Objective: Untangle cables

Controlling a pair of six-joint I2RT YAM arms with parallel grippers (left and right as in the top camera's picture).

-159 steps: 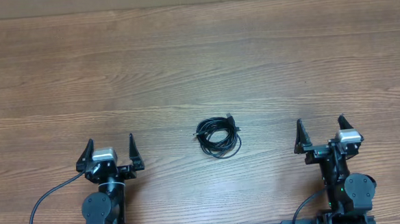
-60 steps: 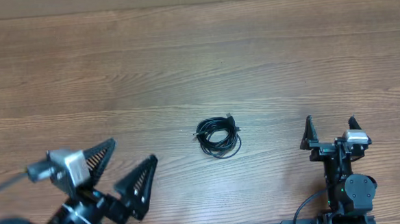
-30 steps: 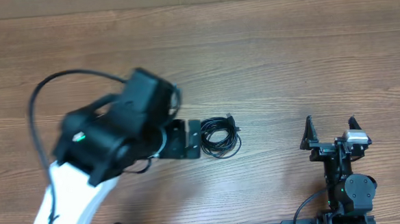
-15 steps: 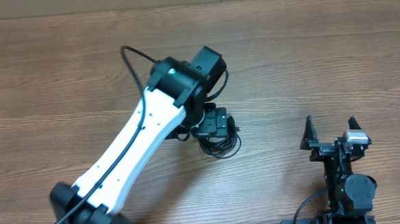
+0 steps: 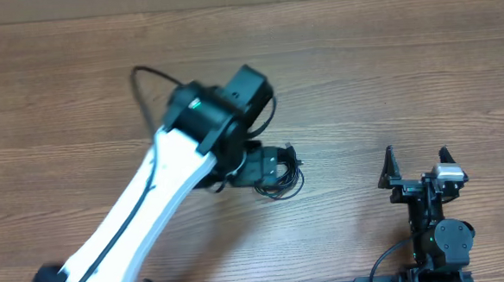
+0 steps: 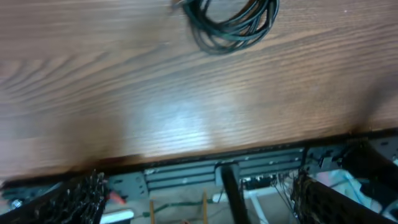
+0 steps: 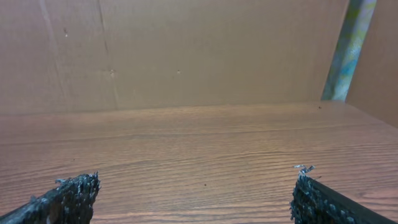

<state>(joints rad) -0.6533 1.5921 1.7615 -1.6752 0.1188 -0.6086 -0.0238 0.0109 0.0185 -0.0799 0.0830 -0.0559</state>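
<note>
Cables [image 5: 282, 177] lie as one small black coil on the wooden table [image 5: 360, 66], roughly mid-table, a little toward the near edge. A small plug end sticks out at the coil's upper right; the other ends are too small to tell. The left arm [image 5: 152, 207], white link with black wrist, reaches diagonally from the lower left, and its wrist sits over the coil's left side, covering part of it in the overhead view. Whether it touches the coil cannot be told from above. In the left wrist view the left gripper [image 6: 200, 200] has its fingers [image 6: 81, 199] wide apart at the bottom corners with nothing between them; the coil [image 6: 233, 22] is at the top of that view, clear of both fingers and flat on the wood. A black frame rail [image 6: 224, 171] runs along the table edge there. The right gripper [image 5: 417, 162] is parked at the near right edge, well apart from the coil, jaws spread and empty. The right wrist view shows the right gripper [image 7: 194, 202] with its fingers [image 7: 65, 199] apart over bare wood, a brown wall [image 7: 186, 50] behind.
</note>
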